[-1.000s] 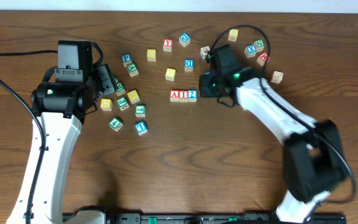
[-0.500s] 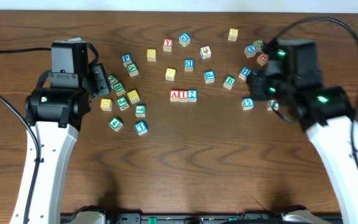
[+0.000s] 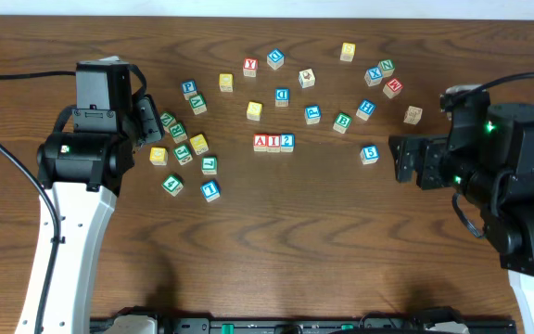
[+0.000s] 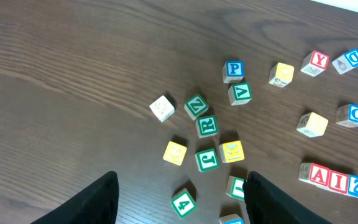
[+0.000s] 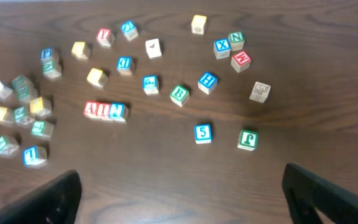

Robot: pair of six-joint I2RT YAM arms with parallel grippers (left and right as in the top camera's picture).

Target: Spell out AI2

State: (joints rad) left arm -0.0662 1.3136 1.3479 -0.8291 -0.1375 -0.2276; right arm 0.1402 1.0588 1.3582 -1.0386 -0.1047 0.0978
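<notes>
Three wooden cubes stand touching in a row at mid-table: the red A (image 3: 260,142), the red I (image 3: 273,142) and the blue 2 (image 3: 287,141). The left wrist view has the A (image 4: 319,175), I (image 4: 338,180) and 2 (image 4: 357,185) at its lower right. The right wrist view shows the A (image 5: 92,109), I (image 5: 104,111) and 2 (image 5: 117,111) at its left. My right gripper (image 3: 404,160) (image 5: 180,174) hovers open and empty, far right of the row. My left gripper (image 3: 156,125) (image 4: 180,182) is open above the left cluster, holding nothing.
Several loose cubes lie scattered: a green and yellow cluster (image 3: 182,139) by the left gripper, a green 4 (image 4: 184,203) on the table below its jaws, a blue 1 (image 3: 210,190), a red Y (image 3: 249,67), a blue 5 (image 3: 369,154) near the right gripper.
The right arm has drawn back from beside the 2 cube to the table's right side, and its jaws have spread wide. The left arm has hardly moved. The row stays put.
</notes>
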